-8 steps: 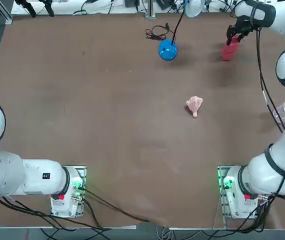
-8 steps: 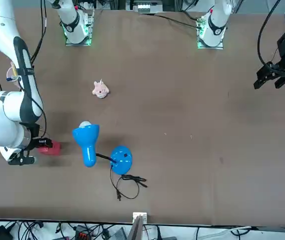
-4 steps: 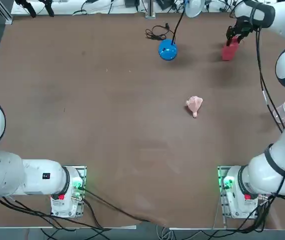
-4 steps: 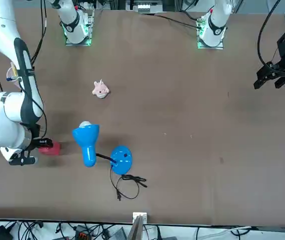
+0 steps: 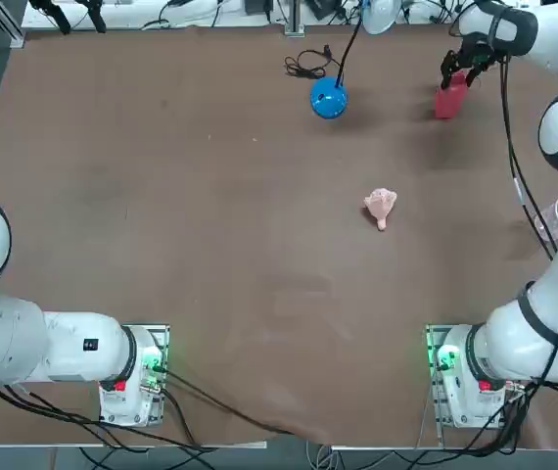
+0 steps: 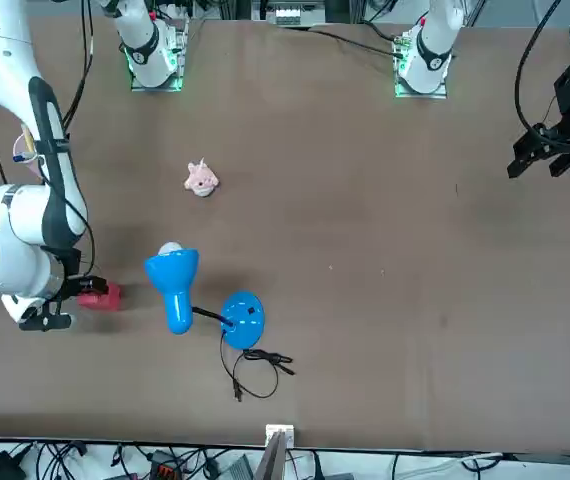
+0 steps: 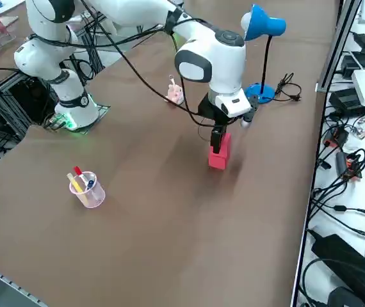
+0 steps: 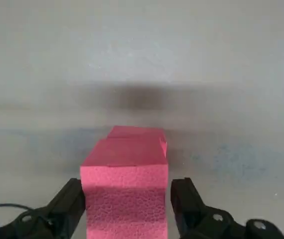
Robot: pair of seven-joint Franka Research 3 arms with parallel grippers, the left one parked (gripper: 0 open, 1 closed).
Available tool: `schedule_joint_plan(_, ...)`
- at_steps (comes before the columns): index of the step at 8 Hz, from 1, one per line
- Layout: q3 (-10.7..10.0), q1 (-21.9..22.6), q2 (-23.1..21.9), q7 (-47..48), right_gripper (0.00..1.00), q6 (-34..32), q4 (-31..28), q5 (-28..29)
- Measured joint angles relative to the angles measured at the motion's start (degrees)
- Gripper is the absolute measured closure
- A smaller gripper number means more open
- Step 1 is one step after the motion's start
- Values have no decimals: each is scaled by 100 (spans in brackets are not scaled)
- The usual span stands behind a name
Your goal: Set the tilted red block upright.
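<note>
The red block [image 5: 445,102] stands at the table's far right, near the back edge, with its base on the brown surface [image 7: 219,157]. It looks close to vertical in the right side view. My right gripper [image 5: 461,70] reaches down onto its top end [image 7: 218,133]. In the wrist view the two black fingers [image 8: 71,201] press against both sides of the block [image 8: 124,204], so the gripper [image 8: 127,188] is shut on it. In the front view the block [image 6: 101,295] pokes out beside the wrist.
A blue desk lamp [image 5: 328,98] with its cord [image 5: 304,67] stands just left of the block. A pale pink lumpy toy [image 5: 381,207] lies nearer the middle. A clear cup of pens [image 7: 87,189] sits by the right edge.
The gripper and the block's top have shifted slightly toward the back edge, bringing the block closer to vertical. Nothing else has moved.
</note>
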Motion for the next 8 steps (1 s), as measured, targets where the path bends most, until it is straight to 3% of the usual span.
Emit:
schedule_joint_plan(5, -6, -14, -24, 0, 0, 3, 135, 0)
schedule_joint_plan(8, -1, 6, -268, 96, 0, -22, 220, 1)
